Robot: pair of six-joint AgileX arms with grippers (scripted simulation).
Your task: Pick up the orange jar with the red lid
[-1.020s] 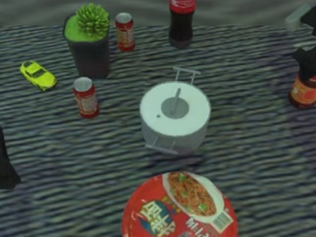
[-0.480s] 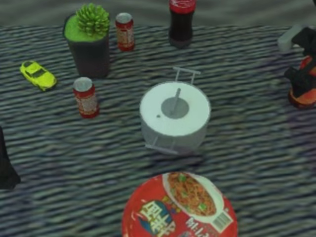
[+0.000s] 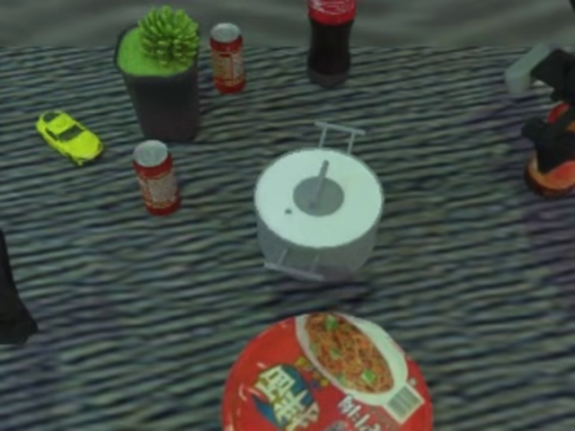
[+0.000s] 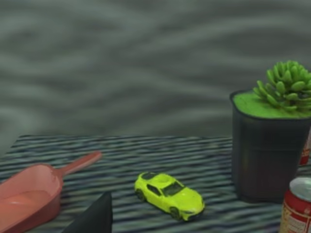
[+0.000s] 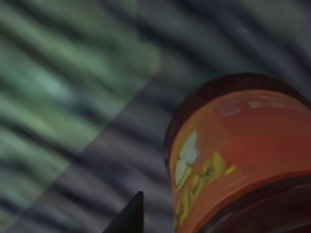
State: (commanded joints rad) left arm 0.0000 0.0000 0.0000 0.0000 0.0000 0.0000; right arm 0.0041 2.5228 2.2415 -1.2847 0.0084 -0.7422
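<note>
The right gripper (image 3: 550, 144) sits on top of the jar (image 3: 550, 175); its grip can't be told. The jar's label can't be read.

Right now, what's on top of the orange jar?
The right gripper sits over the orange jar at the table's right edge, partly covering its lid. Part of the red lid, the orange band and dark base show; finger contact is hidden.

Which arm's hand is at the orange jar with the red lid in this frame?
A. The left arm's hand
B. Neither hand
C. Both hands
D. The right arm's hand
D. In the top view the right hand sits over the orange jar with the red lid at the table's right edge, while the left hand is parked at the far left edge.
</note>
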